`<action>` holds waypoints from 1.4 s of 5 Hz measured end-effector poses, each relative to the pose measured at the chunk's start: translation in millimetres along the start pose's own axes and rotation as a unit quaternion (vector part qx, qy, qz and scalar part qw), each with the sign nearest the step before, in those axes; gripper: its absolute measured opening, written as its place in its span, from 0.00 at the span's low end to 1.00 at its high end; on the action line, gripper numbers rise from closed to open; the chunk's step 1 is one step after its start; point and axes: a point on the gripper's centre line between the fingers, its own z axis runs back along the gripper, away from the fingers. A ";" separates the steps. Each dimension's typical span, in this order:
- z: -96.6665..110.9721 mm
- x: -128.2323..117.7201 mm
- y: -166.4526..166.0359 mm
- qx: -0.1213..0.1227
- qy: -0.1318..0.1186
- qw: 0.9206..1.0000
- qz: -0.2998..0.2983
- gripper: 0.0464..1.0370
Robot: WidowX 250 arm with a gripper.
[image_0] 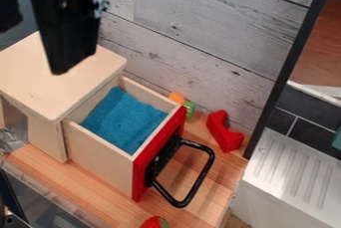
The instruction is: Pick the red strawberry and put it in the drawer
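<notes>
The step in hand is judged to be the pick: the red strawberry [153, 222] lies on the bench [96, 189] at six o'clock in the view, its green part towards three o'clock. The pincer [63, 60] hangs over the cabinet [53, 80] at ten o'clock; it is open. We should travel towards five o'clock at height, passing above the drawer [100, 160], which stands open. The black handle [208, 170] curves out at the strawberry's one o'clock, so we should descend vertically and grip lightly about the middle. We then lift above the rim before moving towards twelve o'clock and releasing low over the blue cloth [126, 120].
</notes>
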 end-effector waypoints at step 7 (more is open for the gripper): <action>-190.7 -0.2 -17.6 0.036 -0.005 0.999 -0.013 0.96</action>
